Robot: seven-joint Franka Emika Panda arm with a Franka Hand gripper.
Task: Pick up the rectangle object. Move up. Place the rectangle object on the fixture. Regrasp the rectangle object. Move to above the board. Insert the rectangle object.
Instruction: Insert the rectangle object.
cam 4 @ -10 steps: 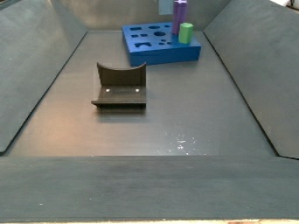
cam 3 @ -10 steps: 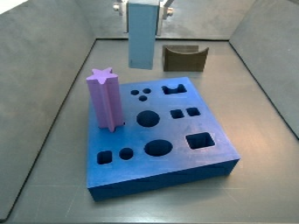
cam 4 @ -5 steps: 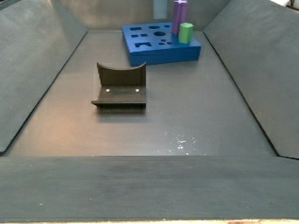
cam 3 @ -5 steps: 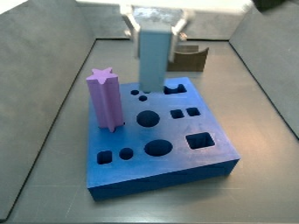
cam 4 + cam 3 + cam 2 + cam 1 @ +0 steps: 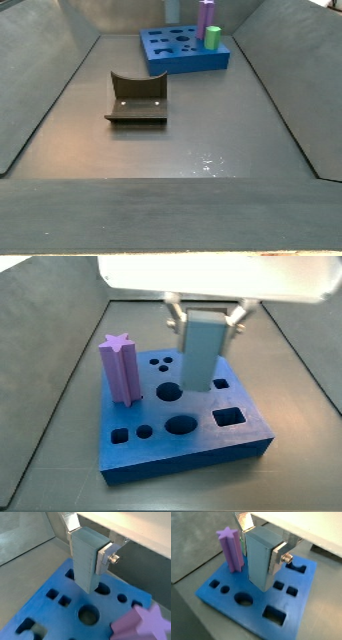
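Observation:
My gripper [image 5: 205,321] is shut on the upper part of the rectangle object [image 5: 203,356], a smooth grey-blue bar held upright. The bar hangs over the middle of the board [image 5: 201,441], a thick blue slab with cut-out holes. In both wrist views the bar [image 5: 261,559] [image 5: 85,559] sits between the silver fingers [image 5: 278,556], its lower end close above the board [image 5: 231,594] [image 5: 113,609] by a dark hole. Whether it touches the board I cannot tell. The fixture [image 5: 138,98], a dark notched block, stands apart on the floor. My gripper does not show in that side view.
A tall purple star-topped post [image 5: 120,371] [image 5: 230,547] [image 5: 143,624] stands in the board beside the bar. A side view shows the board [image 5: 183,50] far back with a short green peg [image 5: 213,38] on it. Sloped grey walls [image 5: 34,90] ring the floor.
My gripper has carried the bar from the back, near the fixture, forward and down over the middle of the board. The bar stays upright in the grip.

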